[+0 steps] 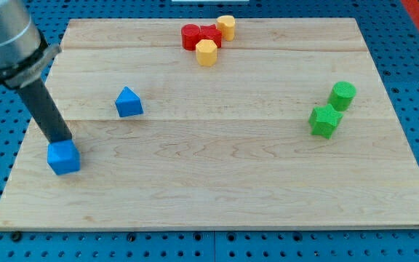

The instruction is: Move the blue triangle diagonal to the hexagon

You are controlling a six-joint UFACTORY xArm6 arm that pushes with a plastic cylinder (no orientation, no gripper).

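Observation:
The blue triangle block (128, 102) lies on the wooden board at the view's left-centre. The yellow hexagon (206, 52) sits near the view's top centre, touching a red block (200, 35). My tip (62, 140) is at the view's left, right at the upper edge of a blue cube (63, 157). The tip is down and to the left of the blue triangle, well apart from it.
A yellow heart-shaped block stands beside the red block at the view's top. A green cylinder (342, 95) and a green star-shaped block (325, 121) sit at the view's right. The board's left edge (22, 149) is close to the blue cube.

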